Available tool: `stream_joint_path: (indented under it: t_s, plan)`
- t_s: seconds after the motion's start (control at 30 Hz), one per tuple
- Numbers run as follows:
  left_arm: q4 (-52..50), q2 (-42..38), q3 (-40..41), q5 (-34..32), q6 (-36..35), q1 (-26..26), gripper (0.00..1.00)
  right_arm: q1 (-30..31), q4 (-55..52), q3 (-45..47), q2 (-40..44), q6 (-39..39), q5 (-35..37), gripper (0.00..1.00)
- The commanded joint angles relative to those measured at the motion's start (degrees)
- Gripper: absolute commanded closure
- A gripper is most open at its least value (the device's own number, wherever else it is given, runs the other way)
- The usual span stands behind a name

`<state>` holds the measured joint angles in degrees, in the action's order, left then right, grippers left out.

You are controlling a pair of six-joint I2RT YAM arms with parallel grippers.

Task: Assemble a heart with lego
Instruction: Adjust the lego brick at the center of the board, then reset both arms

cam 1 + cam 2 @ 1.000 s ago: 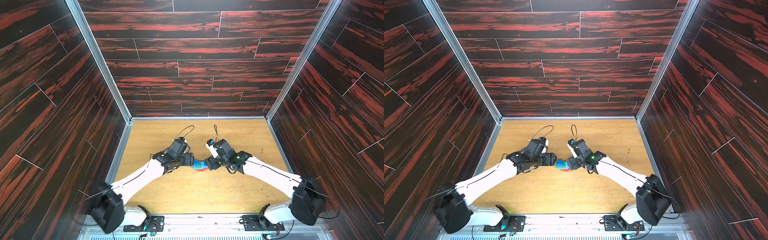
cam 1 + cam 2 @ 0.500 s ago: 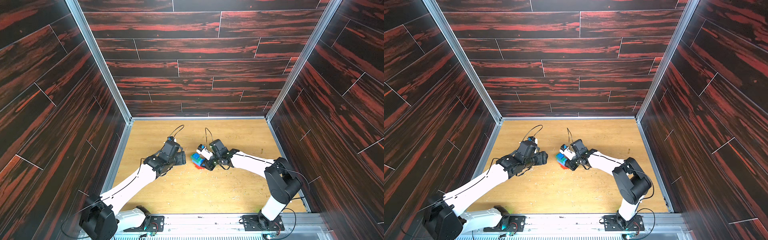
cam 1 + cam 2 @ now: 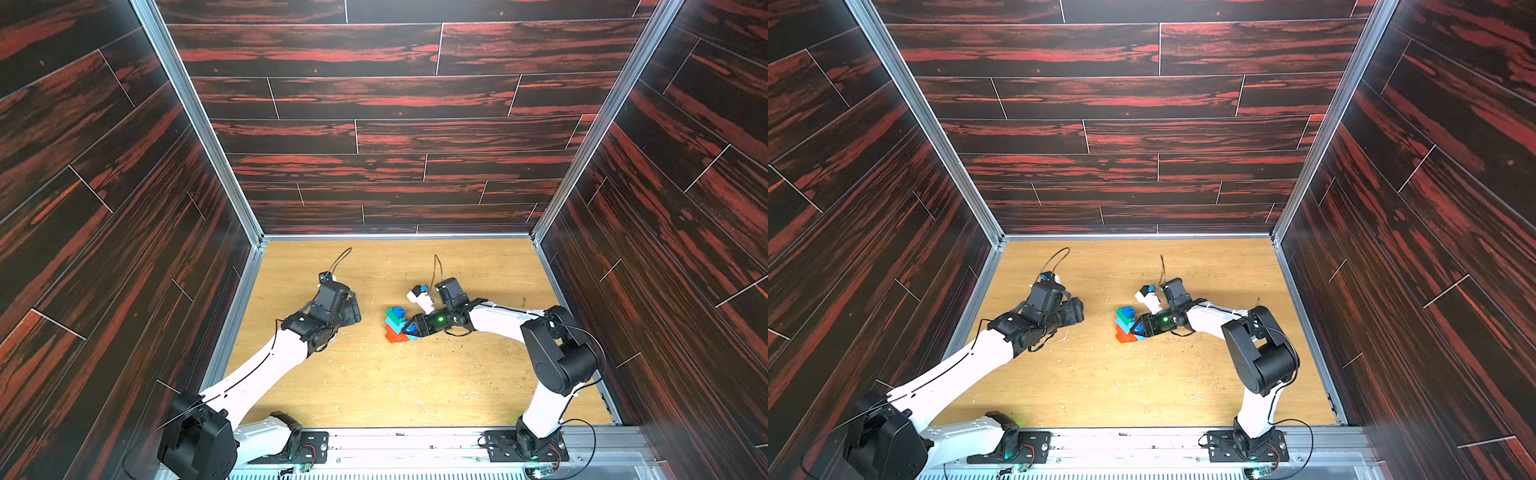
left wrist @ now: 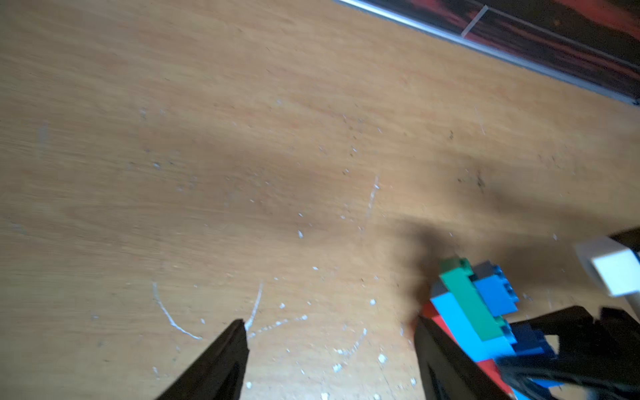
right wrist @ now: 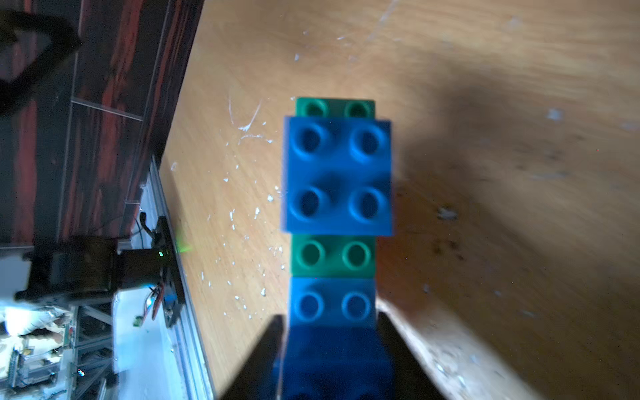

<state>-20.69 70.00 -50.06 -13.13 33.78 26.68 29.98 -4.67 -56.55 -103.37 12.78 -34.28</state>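
The heart (image 3: 396,325) (image 3: 1126,325) is a stepped cluster of red-orange, light blue, green and dark blue lego near the middle of the wooden table. My right gripper (image 3: 410,328) (image 3: 1138,328) is shut on its right end. In the right wrist view the heart (image 5: 337,176) points away from the camera, and the right gripper (image 5: 330,322) has both jaws pressed to a dark blue brick's sides. Left of the heart and apart from it, my left gripper (image 3: 355,313) (image 3: 1079,312) is open. The left wrist view shows the left gripper (image 4: 329,322) over bare wood, with the heart (image 4: 467,311) beside one finger.
Dark red wood-pattern walls enclose the table (image 3: 374,386) on three sides, with a metal rail (image 3: 395,440) along the front. White scratches and crumbs mark the wood. The right arm's elbow (image 3: 561,353) stands high at the right.
One second ago both grippers met at the heart. The left gripper has since let go and drawn back left. The right arm has folded its elbow up, still holding the heart.
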Motion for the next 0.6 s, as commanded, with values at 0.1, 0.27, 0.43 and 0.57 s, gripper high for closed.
stream_joint_path:
  t_s: [0.1,0.27,0.43,0.57]
  plan:
    - [-0.21,-2.0,-1.76,-12.0,-2.15,-2.85,0.12,-4.42,-6.16,-1.35,4.83,0.89,11.95,0.06]
    - [-0.24,-1.49,-0.69,-29.88,-4.69,-7.35,0.0,-10.82,-6.37,-1.14,12.71,3.09,43.02,0.02]
    - [20.71,-0.2,12.25,-34.16,-14.15,-15.96,0.0,-15.9,25.56,15.98,16.52,-6.28,65.12,0.02]
    - [45.21,4.36,21.38,-25.75,-22.41,-19.46,0.0,-17.2,47.7,26.03,12.39,-11.99,63.48,0.02]
